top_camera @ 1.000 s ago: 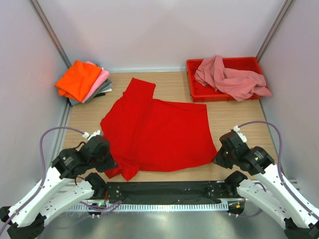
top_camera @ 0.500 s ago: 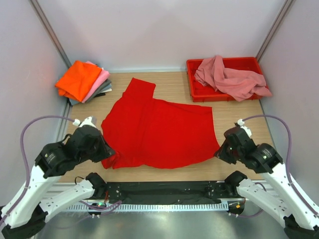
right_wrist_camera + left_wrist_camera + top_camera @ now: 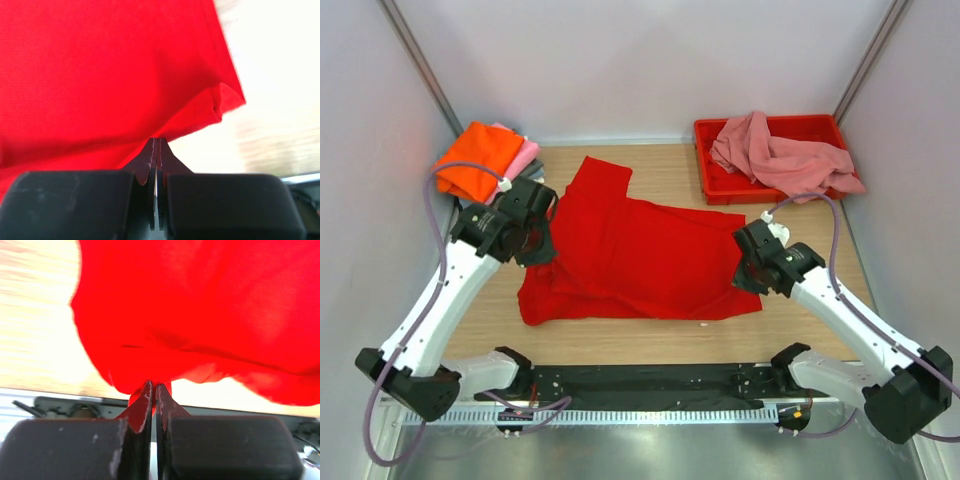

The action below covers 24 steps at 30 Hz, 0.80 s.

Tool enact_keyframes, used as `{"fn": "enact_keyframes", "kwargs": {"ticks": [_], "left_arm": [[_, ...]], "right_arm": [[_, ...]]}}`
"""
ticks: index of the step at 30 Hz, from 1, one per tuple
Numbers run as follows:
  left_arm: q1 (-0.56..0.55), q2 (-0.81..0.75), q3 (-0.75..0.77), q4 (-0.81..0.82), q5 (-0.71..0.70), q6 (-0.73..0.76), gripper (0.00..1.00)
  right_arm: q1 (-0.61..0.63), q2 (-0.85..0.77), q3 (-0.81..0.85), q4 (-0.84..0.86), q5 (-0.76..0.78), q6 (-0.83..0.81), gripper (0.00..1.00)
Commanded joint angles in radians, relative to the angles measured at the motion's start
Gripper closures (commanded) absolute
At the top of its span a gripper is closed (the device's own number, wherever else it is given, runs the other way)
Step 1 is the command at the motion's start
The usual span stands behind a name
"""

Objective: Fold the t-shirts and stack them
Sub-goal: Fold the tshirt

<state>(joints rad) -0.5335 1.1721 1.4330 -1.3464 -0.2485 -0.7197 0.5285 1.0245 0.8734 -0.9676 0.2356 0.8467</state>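
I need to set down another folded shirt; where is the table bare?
Bare wood: the near strip between the red t-shirt and the black rail, and the gap between its sleeve and the tray. Crowded: centre, far-left stack, tray.

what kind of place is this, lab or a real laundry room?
Probably a robot test cell: white walls box in a small wooden table, with folded shirts and a red tray staged at the back.

No text, label, brand, number or sign can be read on the red shirt [image 3: 650, 260], the pink shirt [image 3: 790, 160], the folded stack [image 3: 470, 152] or the tray [image 3: 703, 160].
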Motion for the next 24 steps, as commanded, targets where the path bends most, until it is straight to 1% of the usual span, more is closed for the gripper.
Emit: {"fn": "enact_keyframes", "kwargs": {"ticks": [1,8,11,14,19,22,24], "left_arm": [[0.085,0.064,0.04,0.012,0.054,0.163,1.0],[0.17,0.218,0.044,0.122,0.124,0.249,1.0],[0.201,0.293,0.058,0.144,0.156,0.276,1.0],[0.211,0.356,0.07,0.161,0.16,0.293,1.0],[0.224,0.454,0.142,0.179,0.13,0.313,1.0],[0.224,0.537,0.213,0.176,0.115,0.339,1.0],[0.224,0.619,0.266,0.155,0.091,0.345,1.0]], "right_arm": [[-0.041,0.063,0.018,0.114,0.025,-0.069,0.99],[-0.114,0.169,0.021,0.176,0.063,-0.116,0.99],[-0.153,0.206,0.013,0.211,0.047,-0.138,0.99],[-0.17,0.252,0.004,0.251,0.028,-0.15,0.99],[-0.183,0.336,0.006,0.316,0.005,-0.163,0.99],[-0.189,0.397,0.009,0.342,0.004,-0.167,0.99],[-0.194,0.431,0.01,0.351,0.011,-0.169,0.99]]}}
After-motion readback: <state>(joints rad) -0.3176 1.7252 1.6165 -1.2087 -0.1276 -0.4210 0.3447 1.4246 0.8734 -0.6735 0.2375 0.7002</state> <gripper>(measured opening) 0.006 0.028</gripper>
